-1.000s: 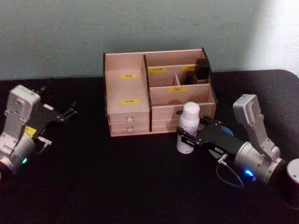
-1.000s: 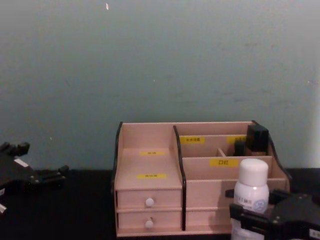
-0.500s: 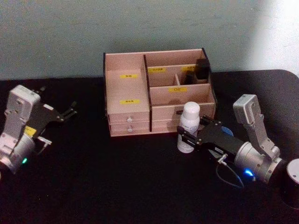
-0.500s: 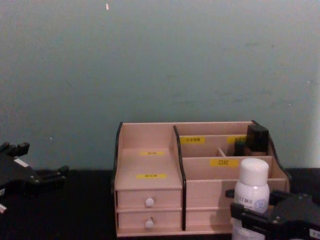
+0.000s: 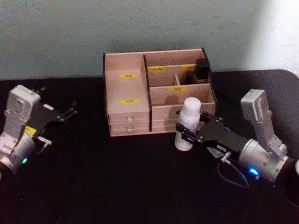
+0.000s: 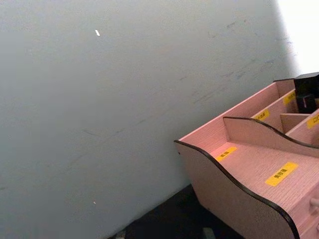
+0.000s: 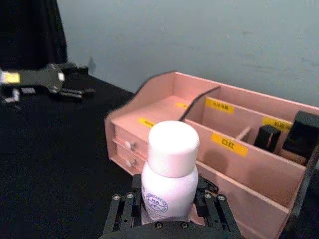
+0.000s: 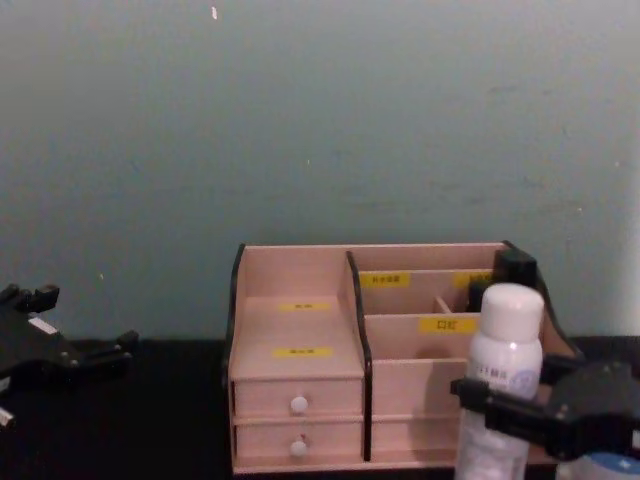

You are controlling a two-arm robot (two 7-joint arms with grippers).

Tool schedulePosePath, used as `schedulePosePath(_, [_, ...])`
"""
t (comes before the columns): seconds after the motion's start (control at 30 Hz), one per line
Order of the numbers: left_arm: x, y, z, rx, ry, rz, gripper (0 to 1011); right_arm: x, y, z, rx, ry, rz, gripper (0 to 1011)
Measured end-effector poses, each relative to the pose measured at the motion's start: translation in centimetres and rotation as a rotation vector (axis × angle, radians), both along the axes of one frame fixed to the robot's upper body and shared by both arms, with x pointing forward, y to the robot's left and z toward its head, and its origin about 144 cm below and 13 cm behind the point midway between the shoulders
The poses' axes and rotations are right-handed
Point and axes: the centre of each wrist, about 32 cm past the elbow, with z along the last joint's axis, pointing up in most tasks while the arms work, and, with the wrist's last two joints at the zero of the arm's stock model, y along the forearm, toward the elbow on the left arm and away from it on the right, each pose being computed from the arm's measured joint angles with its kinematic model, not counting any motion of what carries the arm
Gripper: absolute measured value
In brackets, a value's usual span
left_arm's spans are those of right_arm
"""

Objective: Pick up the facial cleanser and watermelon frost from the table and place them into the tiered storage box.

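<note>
The white bottle (image 5: 188, 122) sits clamped between the right jaws, just before the tiered storage box (image 5: 124, 88).

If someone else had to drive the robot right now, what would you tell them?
Right gripper: shut on the white bottle, slightly tilted, just in front of the box.
Left gripper: open, idle at the far left.
Done: bottle grasped; a dark item stands in the box's back right compartment.
Left: put the bottle in the box, then the second item.
</note>
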Motion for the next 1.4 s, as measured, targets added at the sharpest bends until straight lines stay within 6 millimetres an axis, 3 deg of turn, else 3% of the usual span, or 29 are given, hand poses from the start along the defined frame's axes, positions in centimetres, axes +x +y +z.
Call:
schedulePosePath(0.3, [0.0,0.0,0.0,0.000,0.000,0.000,1001,0.2,0.1,3.1,0.061,-0.013,0.034,600])
schedulePosePath(0.63, [0.0,0.0,0.0,0.000,0.000,0.000,1001,2.2,0.8,5.7,0.077,-0.071,0.021,600])
schedulePosePath(1.4, [0.0,0.0,0.0,0.000,0.000,0.000,1001,7.9,2.9,7.1,0.050,-0.159,-0.071,600])
